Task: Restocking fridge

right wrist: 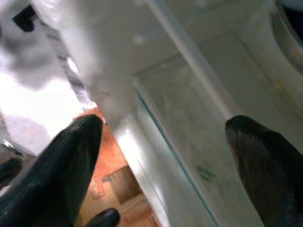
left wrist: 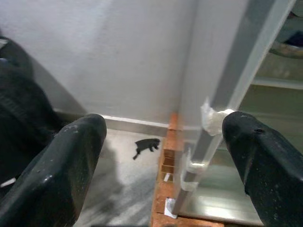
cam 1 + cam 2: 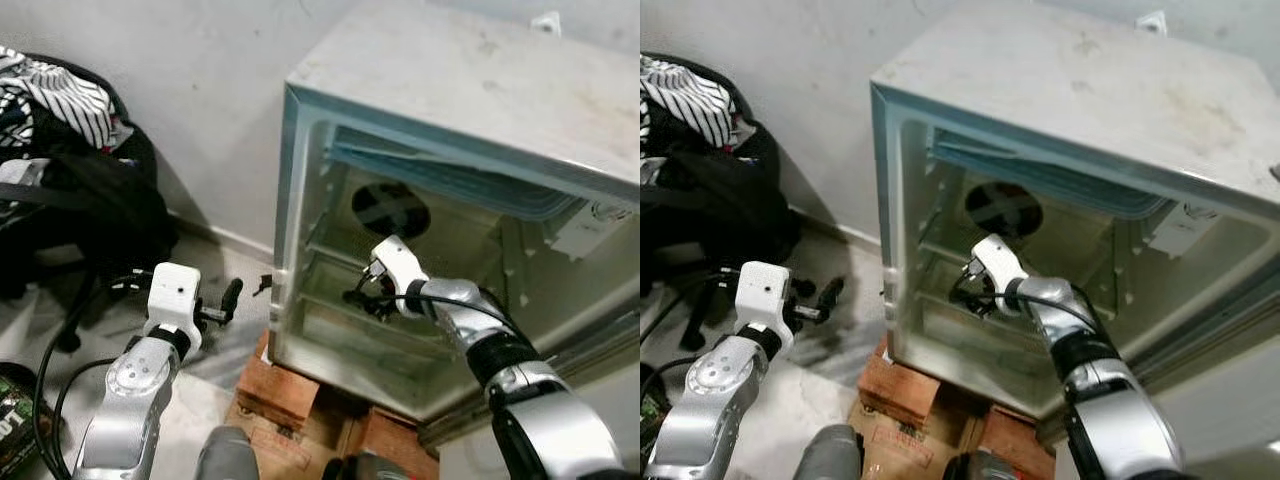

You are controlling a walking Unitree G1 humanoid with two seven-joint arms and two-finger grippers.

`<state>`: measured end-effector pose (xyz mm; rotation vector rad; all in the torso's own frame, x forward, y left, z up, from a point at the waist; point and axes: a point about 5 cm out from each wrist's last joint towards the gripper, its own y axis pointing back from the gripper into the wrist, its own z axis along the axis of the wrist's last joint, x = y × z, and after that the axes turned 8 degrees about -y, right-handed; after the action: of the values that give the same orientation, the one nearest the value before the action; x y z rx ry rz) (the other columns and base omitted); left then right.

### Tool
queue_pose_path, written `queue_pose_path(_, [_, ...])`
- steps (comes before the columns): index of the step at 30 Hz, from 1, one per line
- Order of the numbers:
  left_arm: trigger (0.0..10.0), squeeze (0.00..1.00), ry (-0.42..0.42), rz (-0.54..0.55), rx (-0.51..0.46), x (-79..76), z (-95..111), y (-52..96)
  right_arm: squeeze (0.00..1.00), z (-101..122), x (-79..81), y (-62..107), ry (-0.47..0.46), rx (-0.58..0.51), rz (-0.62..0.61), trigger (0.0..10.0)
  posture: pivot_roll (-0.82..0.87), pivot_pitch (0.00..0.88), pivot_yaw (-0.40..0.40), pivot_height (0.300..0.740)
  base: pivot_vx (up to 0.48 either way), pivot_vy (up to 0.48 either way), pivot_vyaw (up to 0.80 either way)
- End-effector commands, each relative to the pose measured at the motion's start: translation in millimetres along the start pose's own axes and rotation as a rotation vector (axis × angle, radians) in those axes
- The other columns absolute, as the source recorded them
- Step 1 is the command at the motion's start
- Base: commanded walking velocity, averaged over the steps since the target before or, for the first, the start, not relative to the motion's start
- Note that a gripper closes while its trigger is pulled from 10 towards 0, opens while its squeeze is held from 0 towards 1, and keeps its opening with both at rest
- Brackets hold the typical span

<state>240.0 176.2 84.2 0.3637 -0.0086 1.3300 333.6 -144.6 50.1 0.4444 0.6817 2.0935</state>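
Head views: the right end effector [image 3: 365, 290] reaches inside the open fridge [image 3: 520, 90], above its bare shelves [image 3: 340, 262]; the left end effector [image 3: 228, 300] hovers outside, near the fridge's left edge.
Left wrist: fingers [image 2: 66, 165] spread, empty.
Right wrist: fingers [image 1: 57, 161] spread, empty, over a shelf.
Progress: no goods visible; restocking seemingly barely begun.

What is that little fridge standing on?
The fridge rests on reddish-brown bricks, which raise it off the floor. Bricks show under its front left corner and beside it. What supports the back and right side is hidden by the fridge and the right arm.
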Motion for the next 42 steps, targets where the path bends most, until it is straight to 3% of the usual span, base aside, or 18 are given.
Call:
queue_pose_path(1, [10.0, 0.0, 0.001, -0.028, 0.004, -4.4, 0.8, 3.0, 1.0, 3.4, -10.4, 2.6, -0.031, 0.009, -0.055, 10.0, 0.19, 0.139, -0.121, 0.74, 0.0, 0.0, 0.0])
queue_pose_path(6, [10.0, 0.0, 0.014, -0.054, 0.0, -5.3, 4.4, 5.0, 1.0, 7.4, -21.8, 7.9, -0.048, 0.027, -0.077, 10.0, 0.19, 0.138, -0.131, 0.74, 0.0, 0.0, 0.0])
queue_pose_path(11, [10.0, 0.0, 0.009, -0.053, 0.004, -5.4, 4.3, 6.0, 1.0, -3.3, -36.2, 18.3, -0.03, 0.078, -0.094, 10.0, 0.18, 0.135, -0.131, 0.74, 0.0, 0.0, 0.0])
queue_pose_path(15, [10.0, 0.0, 0.007, -0.058, 0.009, -6.9, 3.7, 4.7, 1.0, 10.9, -49.7, 23.7, -0.022, -0.01, -0.227, 10.0, 0.18, 0.125, -0.123, 0.74, 0.0, 0.0, 0.0])
queue_pose_path(19, [10.0, 0.0, -0.006, -0.064, 0.001, -7.1, 6.8, 0.9, 1.0, 26.5, -36.2, 16.4, -0.035, -0.097, -0.125, 10.0, 0.18, 0.109, -0.119, 0.74, 0.0, 0.0, 0.0])
queue_pose_path(29, [10.0, 0.0, -0.005, -0.07, -0.026, -8.9, 8.9, -5.7, 1.0, 0.4, -19.3, 23.0, -0.12, -0.206, 0.056, 10.0, 0.16, 0.044, -0.109, 0.74, 0.0, 0.0, 0.0])
queue_pose_path(31, [10.0, 0.0, 0.005, -0.085, -0.034, -12.0, 9.0, -6.8, 0.07, -3.1, -14.7, 29.9, -0.129, -0.273, 0.057, 10.0, 0.15, 0.026, -0.108, 0.74, 0.0, 0.0, 0.0])
queue_pose_path(32, [10.0, 0.0, 0.012, -0.096, -0.039, -14.5, 9.4, -7.3, 0.0, -5.9, -11.9, 35.1, -0.158, -0.313, 0.045, 10.0, 0.14, 0.021, -0.108, 0.74, 0.0, 0.0, 0.0])
queue_pose_path(34, [10.0, 0.0, 0.011, -0.163, -0.056, -24.2, 9.9, -8.1, 0.0, -16.3, -0.9, 54.6, -0.244, -0.431, -0.059, 10.0, 0.13, 0.0, -0.102, 0.74, 0.0, 0.0, 0.0])
queue_pose_path(42, [10.0, 0.0, -0.004, -0.185, -0.07, -26.9, 12.8, -16.4, 0.0, -26.5, 14.3, 75.2, -0.432, -0.596, -0.248, 10.0, 0.12, 0.0, -0.079, 0.74, -0.038, 0.0, 0.0])
